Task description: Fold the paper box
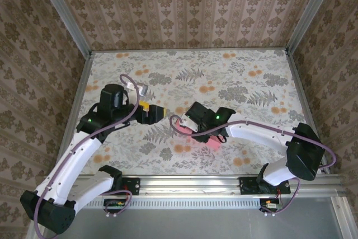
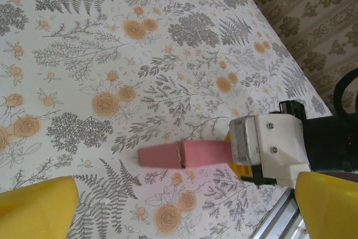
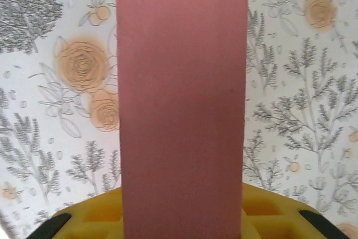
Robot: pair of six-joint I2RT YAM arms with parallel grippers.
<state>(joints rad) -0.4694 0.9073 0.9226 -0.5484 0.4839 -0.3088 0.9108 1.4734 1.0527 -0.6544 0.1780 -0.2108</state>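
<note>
The paper box (image 1: 212, 143) is a flat pink rectangle lying low over the floral table, near the front middle. In the left wrist view the paper box (image 2: 168, 154) is a long pink strip with a seam across its middle. My right gripper (image 1: 208, 136) holds its middle, and the white housing and a yellow finger (image 2: 239, 169) show there. In the right wrist view the paper box (image 3: 182, 93) runs straight out from the jaws over a yellow finger (image 3: 95, 214). My left gripper (image 1: 158, 113) hovers to the left of the box, open and holding nothing, its yellow fingers (image 2: 33, 212) wide apart.
The floral table cover (image 1: 235, 76) stretches far behind both arms. Wallpapered walls (image 1: 184, 4) close in the back and both sides. A metal rail (image 1: 184, 183) with the arm bases runs along the near edge. Purple cables (image 1: 184, 130) loop beside each wrist.
</note>
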